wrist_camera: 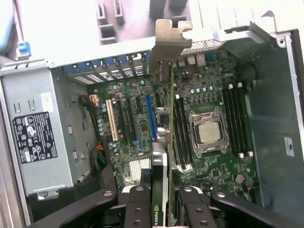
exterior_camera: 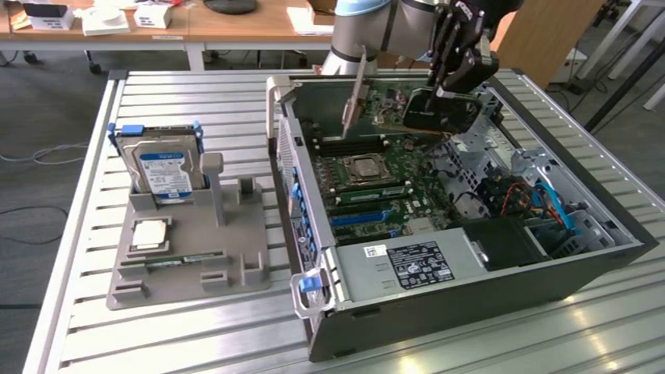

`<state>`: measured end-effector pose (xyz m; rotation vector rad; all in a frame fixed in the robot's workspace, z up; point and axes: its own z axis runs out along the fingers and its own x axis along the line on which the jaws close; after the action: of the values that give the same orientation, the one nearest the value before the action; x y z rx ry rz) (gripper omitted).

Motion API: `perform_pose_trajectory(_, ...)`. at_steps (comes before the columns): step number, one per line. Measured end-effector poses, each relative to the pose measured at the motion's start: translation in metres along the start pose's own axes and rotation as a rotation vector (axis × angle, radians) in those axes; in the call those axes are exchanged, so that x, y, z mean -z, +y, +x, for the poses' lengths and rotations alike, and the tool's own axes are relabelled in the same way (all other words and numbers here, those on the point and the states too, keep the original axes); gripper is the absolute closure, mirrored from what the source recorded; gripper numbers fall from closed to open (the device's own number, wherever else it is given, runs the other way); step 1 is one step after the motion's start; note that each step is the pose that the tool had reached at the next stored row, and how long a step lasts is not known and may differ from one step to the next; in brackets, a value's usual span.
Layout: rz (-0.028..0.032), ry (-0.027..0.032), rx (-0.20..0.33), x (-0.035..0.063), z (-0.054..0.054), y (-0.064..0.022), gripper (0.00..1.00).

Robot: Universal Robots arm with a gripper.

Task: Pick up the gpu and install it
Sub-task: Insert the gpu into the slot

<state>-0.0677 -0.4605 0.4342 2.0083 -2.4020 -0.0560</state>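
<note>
Above the motherboard (wrist_camera: 135,123) — gripper (wrist_camera: 164,202) part-closed on the gpu (wrist_camera: 159,164), its bracket (wrist_camera: 168,42) edge near the case wall (wrist_camera: 209,46).

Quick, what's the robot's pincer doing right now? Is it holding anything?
Pincer: closed on the gpu, holding it edge-down over the open computer case.

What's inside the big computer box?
A green motherboard, silver processor and grey power supply. The gripper holds the gpu over the board, hiding the part underneath.
</note>
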Motion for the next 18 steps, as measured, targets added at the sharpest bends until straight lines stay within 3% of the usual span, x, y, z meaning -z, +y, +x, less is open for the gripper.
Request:
perform_pose_trajectory(8,-0.0021,0.0047,0.135,-0.0008,0.0000,0.0000,0.73)
perform_pose_trajectory(14,-0.0021,0.0047,0.144,-0.0009,0.0000,0.0000,0.73)
perform_pose_trajectory(16,0.0014,-0.0007,0.144,-0.0011,0.0000,-0.0001,0.73)
perform_pose_trajectory(18,0.0122,-0.0063,0.145,-0.0016,0.0001,0.0002,0.73)
